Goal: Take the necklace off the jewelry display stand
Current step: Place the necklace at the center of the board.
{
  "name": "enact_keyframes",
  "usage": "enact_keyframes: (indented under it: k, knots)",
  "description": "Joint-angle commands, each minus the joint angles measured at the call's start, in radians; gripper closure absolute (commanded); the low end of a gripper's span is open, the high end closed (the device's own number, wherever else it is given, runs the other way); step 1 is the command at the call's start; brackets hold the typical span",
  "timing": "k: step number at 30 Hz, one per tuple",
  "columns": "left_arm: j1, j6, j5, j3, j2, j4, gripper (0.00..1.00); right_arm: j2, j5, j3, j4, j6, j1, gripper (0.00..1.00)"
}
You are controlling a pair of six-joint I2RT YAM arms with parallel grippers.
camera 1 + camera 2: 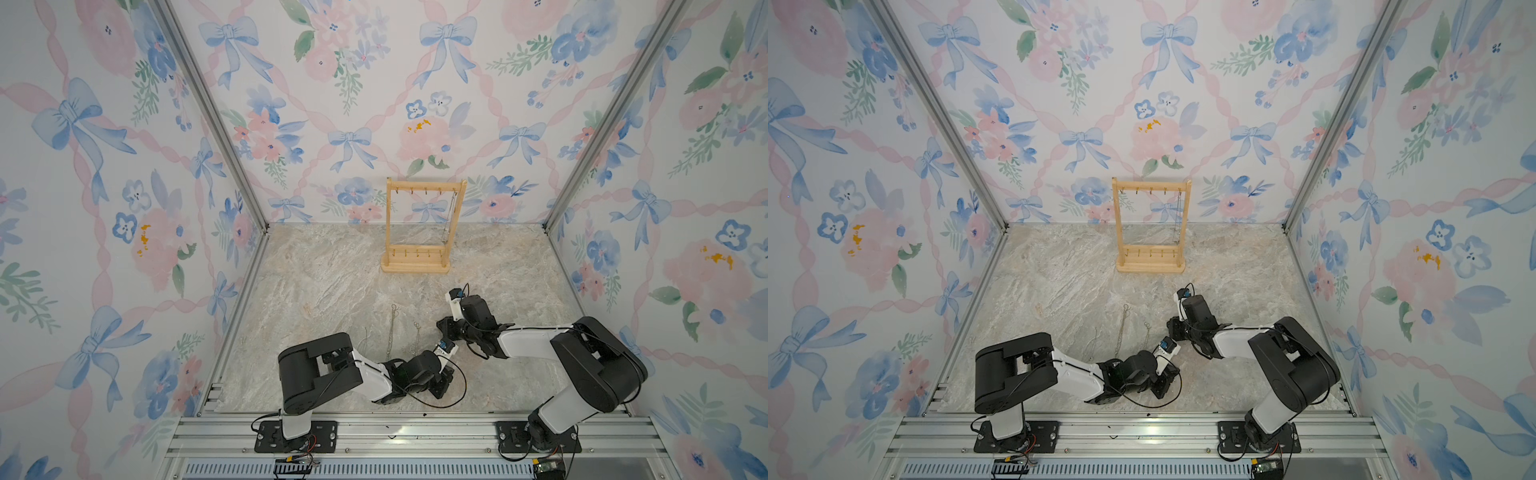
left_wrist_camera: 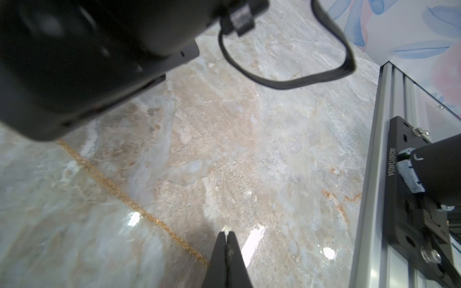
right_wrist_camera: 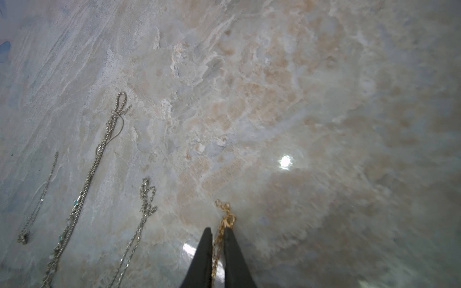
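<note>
The jewelry display stand (image 1: 415, 266) (image 1: 1150, 266), a light wood frame, stands at the back of the table. A thin silver necklace (image 1: 451, 220) (image 1: 1177, 220) hangs from the hook nearest its right upright. My right gripper (image 3: 217, 233) (image 1: 441, 325) is low over the table's middle, part open around a gold necklace (image 3: 225, 217). The end of that chain rests on the table just past the fingertips. My left gripper (image 2: 227, 234) (image 1: 442, 384) is shut on the gold chain near the front edge.
Three silver necklaces lie stretched out side by side on the marble table (image 1: 332, 291): a long one (image 3: 99, 152) (image 1: 391, 332), a shorter one (image 3: 142, 212) and a thin one (image 3: 40, 199). An aluminium rail (image 2: 374, 174) runs along the front edge.
</note>
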Motion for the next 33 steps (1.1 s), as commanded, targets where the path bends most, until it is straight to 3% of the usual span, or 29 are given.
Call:
enact_keyframes:
  k: [1, 33]
  knots:
    - [0.006, -0.019, 0.016, 0.0, 0.017, -0.01, 1.0, 0.02, -0.007, -0.013, -0.001, 0.006, -0.011, 0.86]
    - [-0.042, -0.103, -0.013, -0.172, 0.021, 0.028, 1.0, 0.0, 0.0, -0.015, -0.013, 0.025, -0.038, 0.8]
